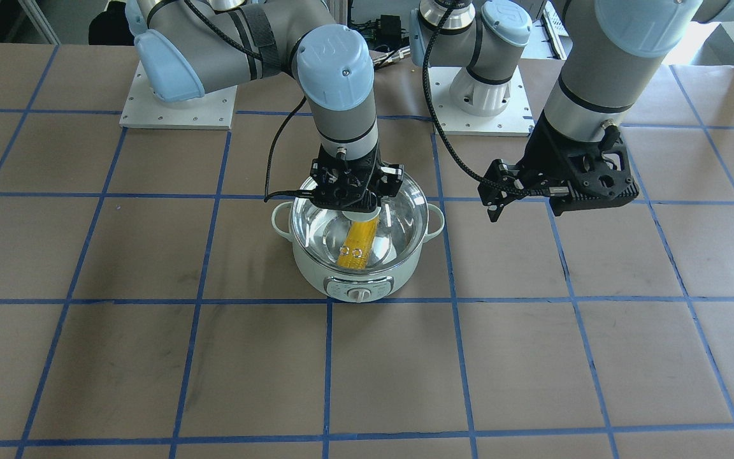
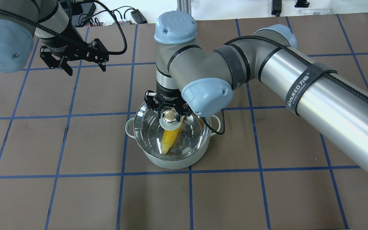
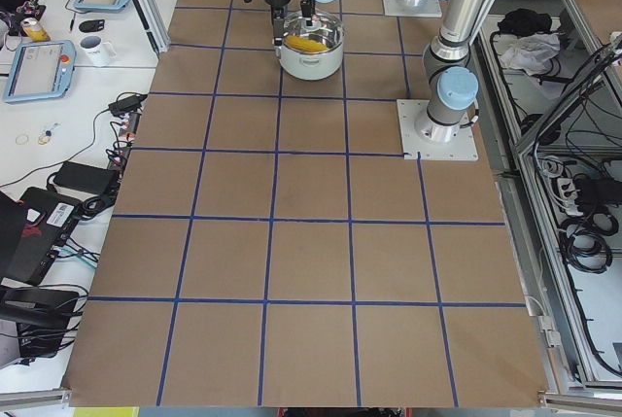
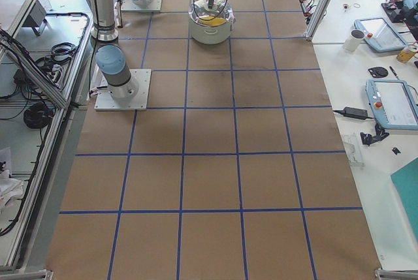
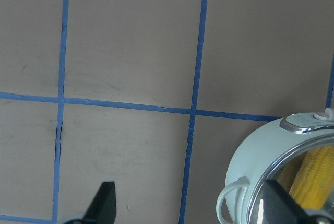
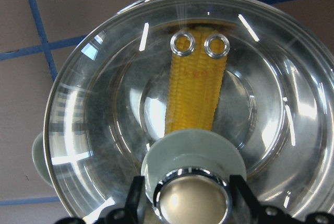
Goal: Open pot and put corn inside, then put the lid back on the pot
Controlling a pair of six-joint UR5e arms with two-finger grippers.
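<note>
The round pale mint-green electric pot (image 1: 316,280) stood on the brown paper-covered bench (image 1: 532,357), which was marked in squares with blue tape. Its front control dial (image 1: 359,294) faced away from the robot. The bright yellow, ribbed corn cob (image 1: 359,245) lay inside on the shiny steel floor. The clear glass dome lid (image 2: 145,127) was seated on the pot rim, with its two ringed vent holes (image 6: 183,44) above the cob. The right hand (image 2: 170,115) stood vertical over the pot, opening around the lid's pale green knob with the gold-beige cap (image 6: 194,200). The left hand (image 2: 86,70) hovered released above the bench, well apart from the pot.
</note>
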